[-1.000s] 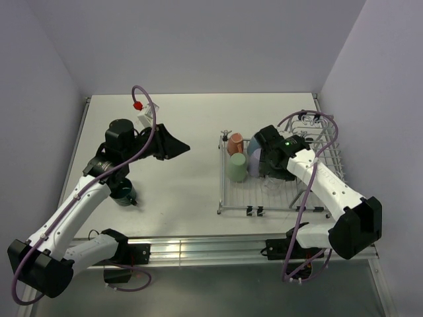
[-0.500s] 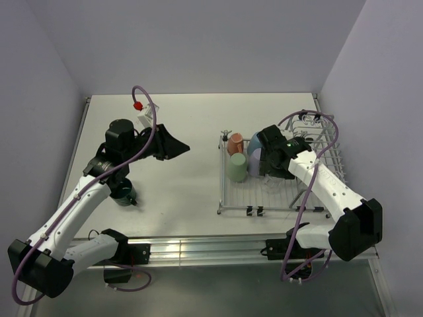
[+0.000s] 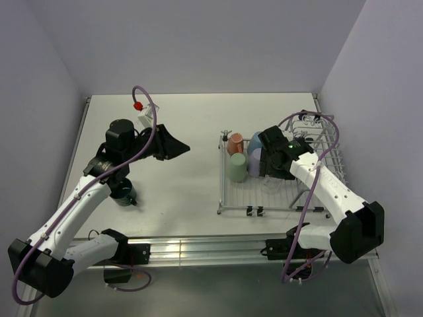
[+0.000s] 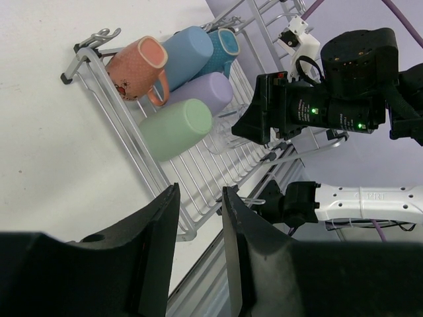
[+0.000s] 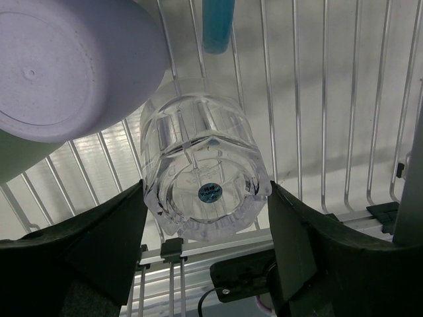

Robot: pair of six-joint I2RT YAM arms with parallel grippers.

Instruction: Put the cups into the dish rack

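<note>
My right gripper (image 5: 206,188) is shut on the clear glass tumbler (image 5: 201,165), which stands upside down on the bars of the silver wire dish rack (image 5: 296,99). In the top view that gripper (image 3: 269,177) is over the rack's middle (image 3: 221,178). Beside the tumbler lie the lavender cup (image 5: 73,66) and the pale green cup (image 4: 175,129). The orange (image 4: 135,63), light blue (image 4: 185,53) and blue (image 4: 223,45) cups lie behind them. A dark green mug (image 3: 123,195) stands on the table under my left arm. My left gripper (image 3: 182,146) is slightly open, empty, raised left of the rack.
The white table (image 3: 192,119) ends at a metal rail (image 3: 198,247) at the near edge. Purple-grey walls close in on the left, back and right. The rack's raised wire side section (image 3: 324,129) and a purple cable (image 3: 310,115) lie at the far right.
My right gripper with the tumbler has shifted very slightly to the right over the rack. The left arm and the cups have not moved.
</note>
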